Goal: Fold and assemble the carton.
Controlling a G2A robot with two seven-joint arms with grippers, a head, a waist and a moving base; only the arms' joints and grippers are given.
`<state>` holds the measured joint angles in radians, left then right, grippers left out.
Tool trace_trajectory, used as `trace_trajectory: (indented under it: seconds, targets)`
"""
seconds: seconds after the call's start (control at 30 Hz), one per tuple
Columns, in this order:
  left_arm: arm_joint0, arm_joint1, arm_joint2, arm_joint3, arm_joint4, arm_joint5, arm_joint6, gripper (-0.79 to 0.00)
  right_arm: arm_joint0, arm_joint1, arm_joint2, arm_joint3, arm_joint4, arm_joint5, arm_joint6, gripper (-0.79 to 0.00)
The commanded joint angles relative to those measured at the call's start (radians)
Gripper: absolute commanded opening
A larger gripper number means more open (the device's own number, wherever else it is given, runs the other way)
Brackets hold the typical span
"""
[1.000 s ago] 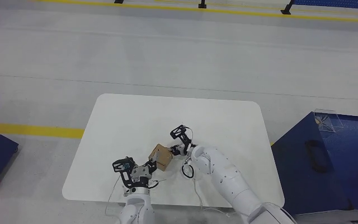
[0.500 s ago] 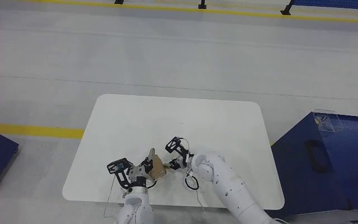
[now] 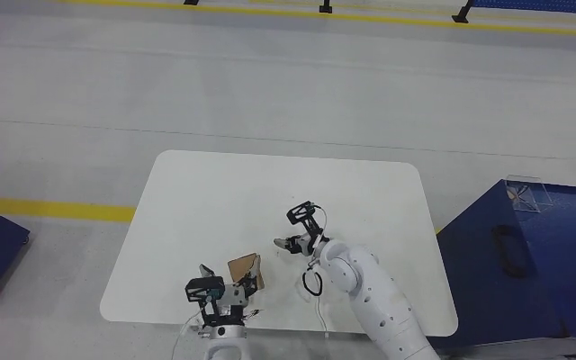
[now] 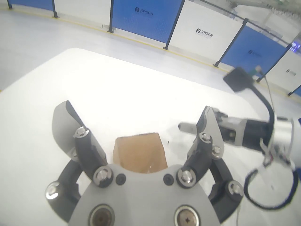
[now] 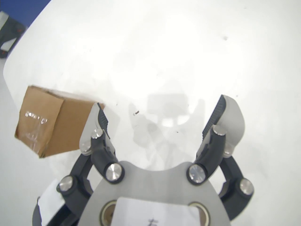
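A small brown carton (image 3: 245, 268) stands folded into a box on the white table (image 3: 270, 189), near its front edge. In the left wrist view the carton (image 4: 139, 152) sits close to the palm of my left gripper (image 4: 138, 118), whose fingers stand wide open on either side without touching it. My left gripper (image 3: 229, 283) is just in front of the carton. My right gripper (image 3: 290, 243) is open and empty, a short way to the carton's right. Its wrist view has the carton (image 5: 51, 128) beside one finger (image 5: 100, 116), outside the right gripper (image 5: 160, 114).
The table's front edge (image 3: 180, 319) runs close behind my left arm. A dark blue block (image 3: 508, 261) stands off the table's right side. Open tabletop stretches to the far side.
The right gripper has drawn back from the carton to the right. The carton and the left gripper have shifted toward the table's front edge, and the left fingers now stand apart from it.
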<state>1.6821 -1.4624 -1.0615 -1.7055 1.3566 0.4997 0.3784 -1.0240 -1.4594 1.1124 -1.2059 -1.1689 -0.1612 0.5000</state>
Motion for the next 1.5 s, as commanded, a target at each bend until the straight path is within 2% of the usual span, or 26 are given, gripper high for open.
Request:
trace_trajectory:
  seconds: [0.0,0.13,0.37,0.5,0.7,0.87,0.9,1.03,1.1,1.2,1.23,1.3,1.33,1.4,1.43,1.47]
  targets:
    - [0.031,-0.005,0.051,-0.01,0.098,0.085,-0.008,0.0,0.017,-0.007,-0.007,0.027,0.014,0.06,-0.028,0.0]
    - [0.027,-0.018,0.124,0.059,0.214,0.201,-0.051,0.0,0.038,-0.016,-0.024,0.061,0.037,0.076,-0.028,0.0]
    - [-0.099,-0.059,0.176,0.238,0.199,0.325,-0.124,0.0,0.038,-0.016,-0.024,0.061,0.037,0.076,-0.028,0.0]
    - [-0.149,-0.076,0.175,0.297,0.131,0.323,-0.139,0.0,0.038,-0.016,-0.024,0.061,0.037,0.076,-0.028,0.0]
    - [-0.167,-0.091,0.159,0.332,0.061,0.321,-0.136,0.0,0.038,-0.016,-0.024,0.061,0.037,0.076,-0.028,0.0]
    - [-0.167,-0.099,0.153,0.341,0.041,0.311,-0.112,-0.157,0.038,-0.016,-0.024,0.061,0.037,0.076,-0.028,0.0]
    - [-0.167,-0.1,0.152,0.343,0.039,0.311,-0.107,-0.209,0.038,-0.016,-0.024,0.061,0.037,0.076,-0.028,0.0]
    - [-0.166,-0.105,0.153,0.359,0.044,0.305,-0.094,-0.268,0.038,-0.016,-0.024,0.061,0.037,0.076,-0.028,0.0]
    - [-0.168,-0.109,0.151,0.358,0.033,0.305,-0.095,-0.326,0.038,-0.016,-0.024,0.061,0.037,0.076,-0.028,0.0]
    - [-0.171,-0.112,0.149,0.368,0.034,0.304,-0.09,-0.44,0.038,-0.016,-0.024,0.061,0.037,0.076,-0.028,0.0]
    - [-0.171,-0.113,0.148,0.369,0.032,0.3,-0.09,-0.526,0.038,-0.016,-0.024,0.061,0.037,0.076,-0.028,0.0]
    - [-0.172,-0.115,0.146,0.37,0.034,0.3,-0.086,-0.579,0.038,-0.016,-0.024,0.061,0.037,0.076,-0.028,0.0]
    - [-0.171,-0.116,0.147,0.365,0.034,0.291,-0.083,-0.671,0.038,-0.016,-0.024,0.061,0.037,0.076,-0.028,0.0]
    - [-0.165,-0.117,0.145,0.352,0.031,0.271,-0.072,-0.785,0.031,-0.014,-0.018,0.059,0.046,0.073,-0.029,0.0]
    - [-0.163,-0.117,0.146,0.342,0.02,0.237,-0.072,-0.785,0.03,-0.011,-0.002,0.053,0.053,0.076,-0.034,0.0]
    - [-0.157,-0.117,0.15,0.315,-0.02,0.155,-0.08,-0.785,0.027,-0.008,0.021,0.043,0.066,0.095,-0.048,0.0]
